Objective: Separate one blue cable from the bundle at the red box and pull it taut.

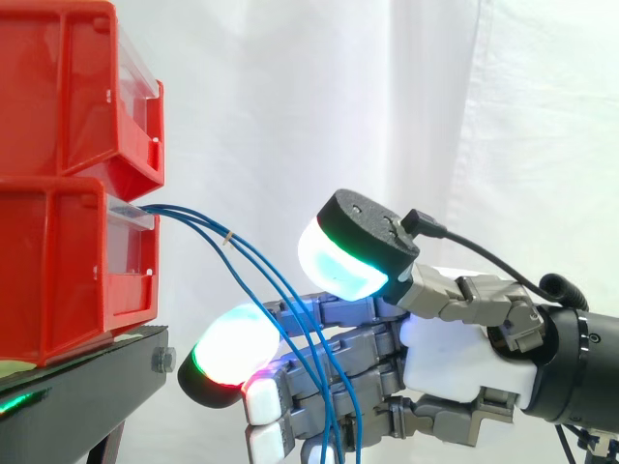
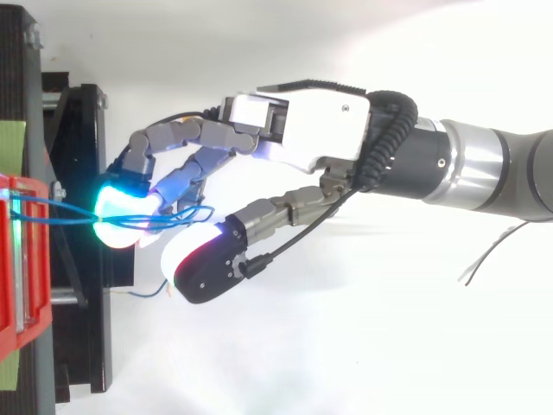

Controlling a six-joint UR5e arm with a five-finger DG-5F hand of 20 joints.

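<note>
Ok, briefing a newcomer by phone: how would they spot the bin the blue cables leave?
Start at the black metal stand at the side view's left, carrying two stacked red plastic bins. It is the lower red bin: thin blue cables run out of its clear front toward the hand, while the upper red bin shows none.

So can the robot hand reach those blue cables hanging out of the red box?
Probably yes. The hand is right at the blue cables, which hang from the red box down across its bent fingers. Nothing stands between them, and the thumb is spread above, not pinching yet.
</note>
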